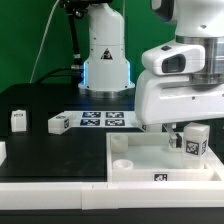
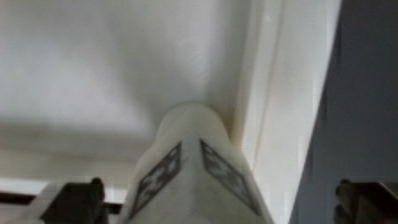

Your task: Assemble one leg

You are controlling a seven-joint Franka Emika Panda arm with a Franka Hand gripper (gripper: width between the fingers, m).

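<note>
Leg (image 1: 194, 141) stands upright in panel (image 1: 135, 160) corner socket (apparently seated), so fingers (image 2: 79, 197) are spread apart, gripping nothing.

No readable text: only a warning triangle sign (image 1: 104, 55) on the white robot base (image 1: 106, 68).

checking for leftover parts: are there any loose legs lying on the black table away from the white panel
Yes, three small tagged legs lie on the black table, apart from the white panel.
</note>
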